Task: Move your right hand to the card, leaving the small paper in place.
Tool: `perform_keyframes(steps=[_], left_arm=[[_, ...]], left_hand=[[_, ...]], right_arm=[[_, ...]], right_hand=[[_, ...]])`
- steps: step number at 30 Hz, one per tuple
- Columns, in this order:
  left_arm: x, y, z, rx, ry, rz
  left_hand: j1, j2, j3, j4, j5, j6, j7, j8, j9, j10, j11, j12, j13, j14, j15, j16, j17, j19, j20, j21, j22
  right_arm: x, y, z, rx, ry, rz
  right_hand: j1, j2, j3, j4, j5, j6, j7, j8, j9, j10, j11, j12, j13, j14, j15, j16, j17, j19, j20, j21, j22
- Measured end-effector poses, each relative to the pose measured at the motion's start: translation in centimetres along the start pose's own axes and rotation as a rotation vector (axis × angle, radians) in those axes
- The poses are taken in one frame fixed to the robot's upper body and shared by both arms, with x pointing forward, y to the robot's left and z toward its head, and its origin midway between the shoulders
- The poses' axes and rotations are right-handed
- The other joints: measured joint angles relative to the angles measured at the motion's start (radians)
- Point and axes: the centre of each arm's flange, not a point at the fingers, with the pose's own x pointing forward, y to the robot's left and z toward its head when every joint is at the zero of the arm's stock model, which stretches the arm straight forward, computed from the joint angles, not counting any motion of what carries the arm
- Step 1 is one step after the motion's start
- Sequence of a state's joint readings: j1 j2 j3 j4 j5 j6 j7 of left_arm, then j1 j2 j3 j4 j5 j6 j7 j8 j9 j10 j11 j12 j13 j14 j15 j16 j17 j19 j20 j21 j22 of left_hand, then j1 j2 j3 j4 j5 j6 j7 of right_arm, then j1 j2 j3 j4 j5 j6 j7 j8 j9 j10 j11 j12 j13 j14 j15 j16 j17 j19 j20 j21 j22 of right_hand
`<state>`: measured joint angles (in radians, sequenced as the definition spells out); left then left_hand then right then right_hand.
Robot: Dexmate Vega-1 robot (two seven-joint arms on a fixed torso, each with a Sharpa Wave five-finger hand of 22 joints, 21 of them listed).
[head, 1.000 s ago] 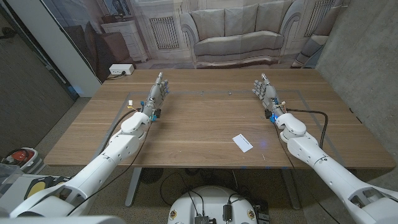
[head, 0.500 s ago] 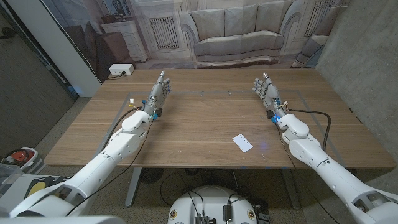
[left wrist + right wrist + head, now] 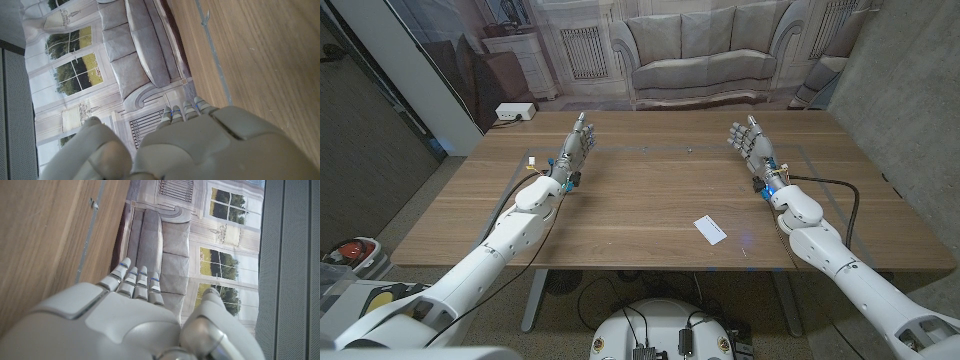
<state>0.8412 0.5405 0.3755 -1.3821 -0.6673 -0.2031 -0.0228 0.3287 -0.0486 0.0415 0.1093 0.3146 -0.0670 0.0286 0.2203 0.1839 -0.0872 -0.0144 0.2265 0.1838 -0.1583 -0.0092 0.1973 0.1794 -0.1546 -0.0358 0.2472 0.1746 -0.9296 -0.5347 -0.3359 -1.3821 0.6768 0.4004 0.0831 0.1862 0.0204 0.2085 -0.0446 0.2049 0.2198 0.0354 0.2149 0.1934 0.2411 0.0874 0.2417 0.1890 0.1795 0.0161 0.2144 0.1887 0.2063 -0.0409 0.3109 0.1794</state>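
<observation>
Right hand (image 3: pixel 748 141) empty, one white card (image 3: pixel 710 230) well apart

White card (image 3: pixel 710 230) (brown wood-grain table (image 3: pixel 640 210)).

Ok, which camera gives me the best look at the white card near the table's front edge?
The head view: the card lies whole and unobstructed on the table, nearer the robot than the right hand. In both wrist views I see palms, wood and the backdrop, and cannot make out the card.
</observation>
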Motion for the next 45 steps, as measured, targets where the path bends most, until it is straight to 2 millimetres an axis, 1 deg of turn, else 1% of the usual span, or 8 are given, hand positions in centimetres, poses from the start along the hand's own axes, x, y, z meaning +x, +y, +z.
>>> perform_keyframes(steps=[5, 9, 12, 19, 32, 36, 42, 45], left_arm=[[-0.2, -0.1, 0.0, 0.001, -0.002, 0.000], [-0.3, 0.0, 0.2, 0.004, -0.003, 0.001], [-0.3, -0.1, 0.2, 0.006, -0.005, -0.002], [-0.3, -0.2, 0.4, 0.008, -0.008, -0.005], [-0.5, -0.9, -0.3, -0.011, 0.008, -0.027], [-0.7, -1.1, -0.3, -0.013, 0.010, -0.031], [-1.1, -1.2, -0.4, -0.016, 0.013, -0.033], [-1.3, -1.2, -0.4, -0.016, 0.013, -0.033]], left_hand=[[0.003, 0.003, 0.000, 0.000, 0.000, 0.004, 0.004, 0.000, 0.000, 0.006, 0.006, 0.000, 0.000, 0.000, 0.000, 0.000, 0.000, 0.000, 0.000, 0.000, 0.000], [0.004, 0.004, 0.000, 0.000, 0.000, 0.007, 0.007, 0.000, 0.000, 0.006, 0.006, 0.000, 0.000, 0.005, 0.005, 0.000, 0.000, 0.000, 0.000, 0.000, 0.000], [0.004, 0.004, 0.000, 0.000, 0.000, 0.013, 0.002, 0.000, 0.000, 0.009, 0.008, 0.000, 0.000, 0.005, 0.005, 0.000, 0.000, 0.000, 0.000, 0.000, 0.000], [0.012, 0.012, 0.002, -0.002, 0.000, 0.018, 0.007, 0.000, 0.000, 0.019, 0.007, 0.000, 0.000, 0.013, 0.006, 0.000, 0.000, 0.000, 0.000, 0.000, 0.000], [0.014, 0.014, 0.004, -0.004, 0.000, 0.029, 0.004, 0.000, 0.000, 0.028, 0.009, 0.000, 0.000, 0.024, 0.006, 0.000, 0.000, 0.004, 0.004, 0.000, 0.000], [0.014, 0.014, 0.004, -0.004, 0.000, 0.029, 0.004, 0.000, 0.000, 0.028, 0.009, 0.000, 0.000, 0.024, 0.006, 0.000, 0.000, 0.008, 0.000, 0.000, 0.005], [0.018, 0.018, 0.004, -0.004, 0.000, 0.029, 0.004, 0.000, 0.000, 0.033, 0.004, 0.000, 0.000, 0.024, 0.006, 0.000, 0.000, 0.008, 0.000, -0.007, 0.005], [0.018, 0.018, 0.004, -0.004, 0.000, 0.032, 0.007, 0.000, 0.000, 0.037, 0.008, 0.000, 0.000, 0.024, 0.006, 0.000, 0.000, 0.008, 0.000, -0.007, 0.005]], right_arm=[[-0.3, 0.3, 0.3, 0.002, -0.020, 0.012], [-0.7, 0.4, 0.7, 0.000, -0.036, 0.021], [-0.9, 0.4, 0.9, -0.002, -0.046, 0.028], [-1.2, 0.5, 1.2, -0.002, -0.060, 0.040], [-2.3, 0.5, 2.3, -0.030, -0.074, 0.066], [-2.5, 0.6, 2.5, -0.039, -0.079, 0.069], [-3.4, 0.5, 3.1, -0.057, -0.085, 0.079], [-3.5, 0.5, 3.3, -0.060, -0.088, 0.080]], right_hand=[[0.004, 0.004, 0.002, -0.005, 0.000, 0.000, -0.011, 0.000, 0.000, 0.000, 0.000, 0.000, 0.000, -0.011, 0.003, -0.008, -0.003, 0.000, 0.000, -0.005, 0.000], [0.004, 0.003, 0.003, -0.005, 0.000, 0.000, -0.011, 0.000, 0.000, -0.004, -0.004, 0.000, 0.000, -0.011, 0.003, -0.011, -0.003, 0.000, 0.000, -0.005, 0.000], [0.010, -0.002, -0.001, -0.009, 0.000, -0.003, -0.014, 0.000, 0.000, 0.001, -0.009, 0.000, 0.000, -0.011, 0.003, -0.011, -0.003, 0.000, 0.000, -0.012, 0.000], [0.013, 0.002, 0.001, -0.012, 0.000, -0.005, -0.016, 0.000, 0.000, 0.002, -0.010, 0.000, 0.000, -0.011, 0.003, -0.011, -0.003, 0.000, 0.000, -0.012, 0.000], [0.017, 0.006, 0.003, -0.014, 0.000, 0.011, -0.025, 0.000, -0.003, 0.019, -0.027, 0.000, 0.000, -0.011, 0.003, -0.015, -0.003, 0.000, 0.000, -0.021, 0.000], [0.018, 0.006, 0.003, -0.020, 0.000, 0.016, -0.030, 0.000, -0.003, 0.025, -0.032, 0.000, 0.000, -0.011, 0.003, -0.015, -0.003, 0.000, 0.000, -0.021, 0.000], [0.025, -0.002, 0.003, -0.022, 0.000, 0.022, -0.036, 0.000, -0.003, 0.025, -0.032, 0.000, 0.000, -0.011, 0.003, -0.015, -0.003, 0.000, 0.000, -0.021, 0.000], [0.025, -0.002, 0.003, -0.022, 0.000, 0.022, -0.036, 0.000, -0.003, 0.025, -0.032, 0.000, 0.000, -0.011, 0.003, -0.015, -0.003, 0.000, 0.000, -0.021, 0.000]])
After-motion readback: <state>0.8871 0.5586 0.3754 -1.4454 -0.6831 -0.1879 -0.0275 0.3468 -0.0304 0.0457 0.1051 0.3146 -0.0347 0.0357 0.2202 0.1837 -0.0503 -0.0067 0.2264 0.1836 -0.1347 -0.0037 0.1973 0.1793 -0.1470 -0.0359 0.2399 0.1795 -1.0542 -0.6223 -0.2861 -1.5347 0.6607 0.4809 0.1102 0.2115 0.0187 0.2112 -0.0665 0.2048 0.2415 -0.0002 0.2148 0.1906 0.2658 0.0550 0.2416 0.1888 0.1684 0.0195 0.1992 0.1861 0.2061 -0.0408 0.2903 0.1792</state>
